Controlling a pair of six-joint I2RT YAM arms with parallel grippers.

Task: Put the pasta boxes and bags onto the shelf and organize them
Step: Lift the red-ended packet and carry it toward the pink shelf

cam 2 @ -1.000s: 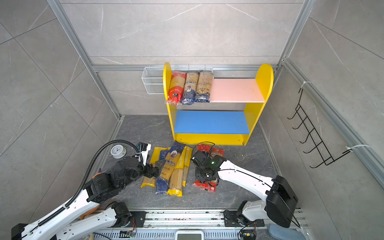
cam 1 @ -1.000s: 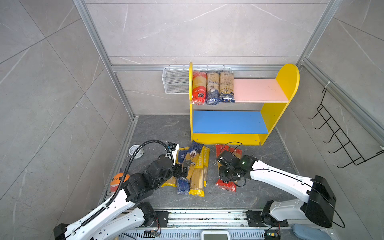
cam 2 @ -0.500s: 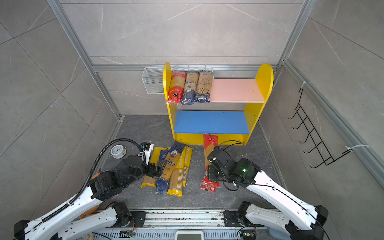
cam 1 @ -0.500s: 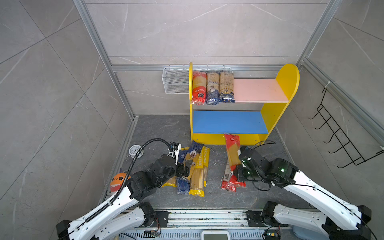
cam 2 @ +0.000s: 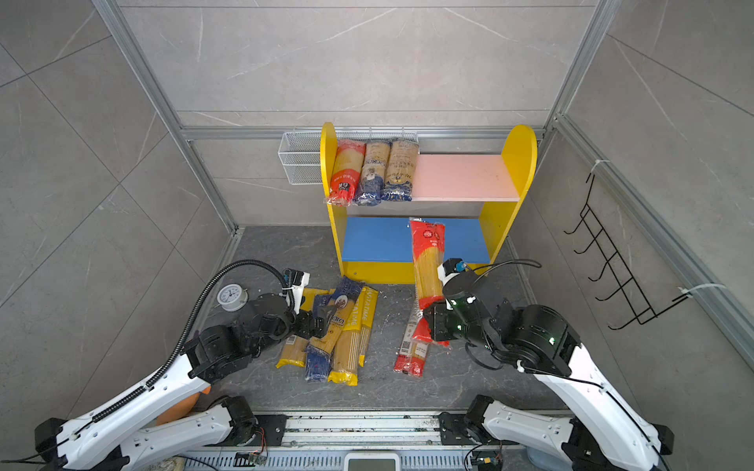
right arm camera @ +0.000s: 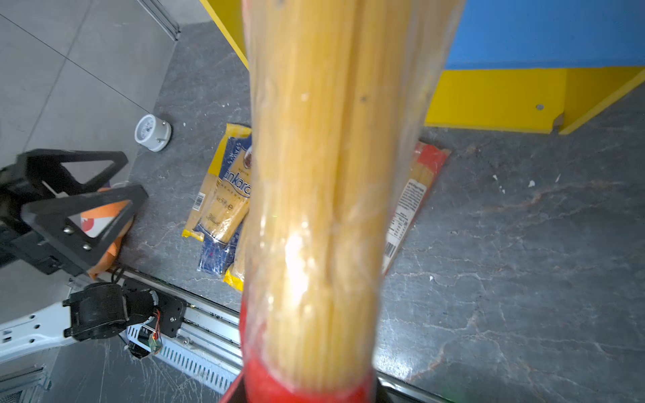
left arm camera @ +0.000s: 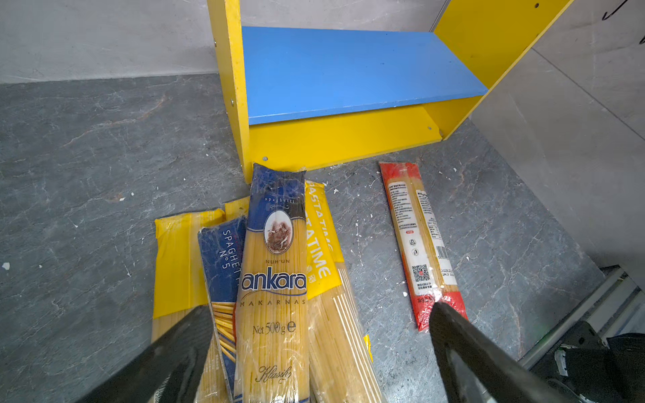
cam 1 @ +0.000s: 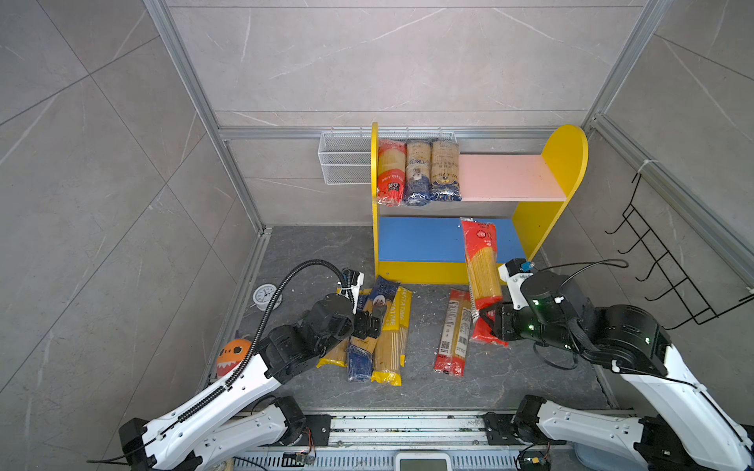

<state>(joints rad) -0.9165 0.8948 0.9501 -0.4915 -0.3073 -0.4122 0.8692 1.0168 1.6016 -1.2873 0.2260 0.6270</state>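
Note:
My right gripper (cam 1: 495, 322) is shut on the near red end of a red-ended spaghetti bag (cam 1: 481, 265), held off the floor. Its far end points over the blue lower board (cam 1: 416, 240) of the shelf (cam 1: 506, 177). In the right wrist view this bag (right arm camera: 321, 174) hides the jaws. My left gripper (left arm camera: 319, 308) hangs open over a floor pile: an Ankara bag (left arm camera: 275, 279), a yellow Pastatime bag (left arm camera: 324, 251), a dark-blue spaghetti pack (left arm camera: 223, 251) and a yellow bag (left arm camera: 178, 261). Another red bag (cam 1: 453, 330) lies alone on the floor. Three bags (cam 1: 418, 171) lie side by side at the pink board's left end.
A white wire basket (cam 1: 344, 163) hangs behind the shelf's left panel. A black hook rack (cam 1: 661, 269) is on the right wall. A small clock (cam 1: 266, 294) and an orange toy (cam 1: 232, 354) sit by the left wall. The arms' rail (cam 1: 408, 424) runs along the front.
The right gripper has lifted the red-ended bag off the floor and swung its far end up toward the shelf, while the arm drew back to the right. The left gripper has barely moved.

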